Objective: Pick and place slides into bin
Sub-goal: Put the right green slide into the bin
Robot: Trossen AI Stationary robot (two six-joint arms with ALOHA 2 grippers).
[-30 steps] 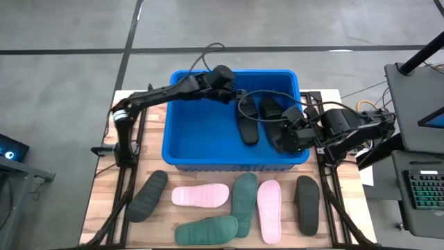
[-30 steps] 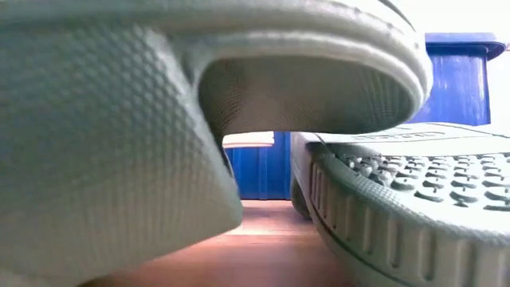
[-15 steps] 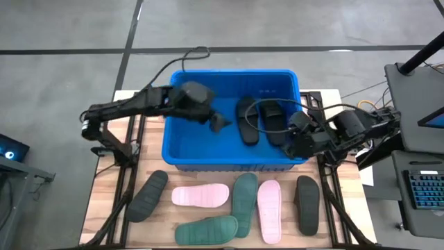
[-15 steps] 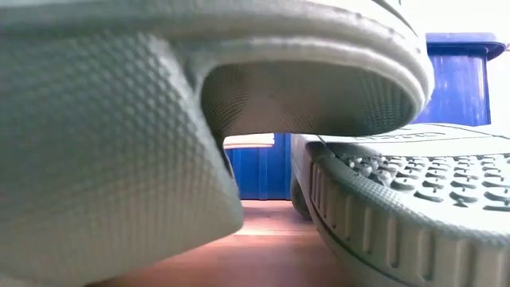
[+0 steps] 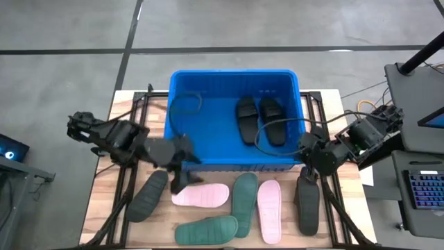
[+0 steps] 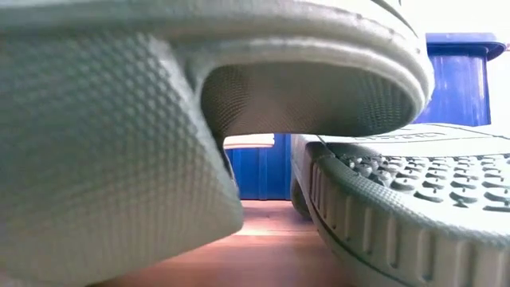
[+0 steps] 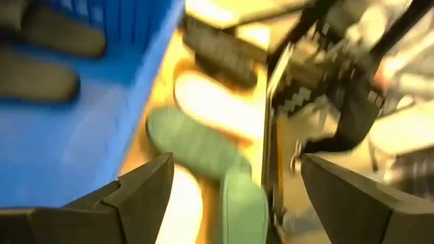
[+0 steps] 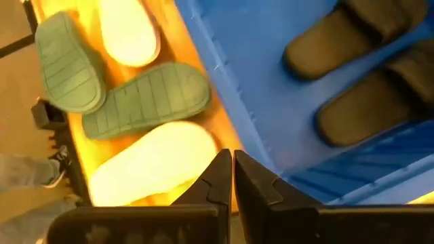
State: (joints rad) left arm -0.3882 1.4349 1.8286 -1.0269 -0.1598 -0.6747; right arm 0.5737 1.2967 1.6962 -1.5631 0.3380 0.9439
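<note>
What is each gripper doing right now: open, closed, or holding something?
Left gripper: open, holding nothing, above the pale pink slide.
Right gripper: closed, holding nothing, over the charcoal slide beside the bin.

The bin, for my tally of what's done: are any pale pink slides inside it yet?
No. In the high view the bin holds only two black slides; both pale pink slides lie on the table in front of it.

Robot test cell in a lab or workshop. A wooden tabletop [image 5: 104,208] on a dark metal frame stands on a bare grey concrete floor [image 5: 62,42] crossed by dark painted lines. Loose cables [image 5: 184,104] trail over the work area. At the right edge sits a dark desk [image 5: 409,90] with a keyboard [image 5: 424,189]; at the left edge, a lit device [image 5: 8,149].
</note>
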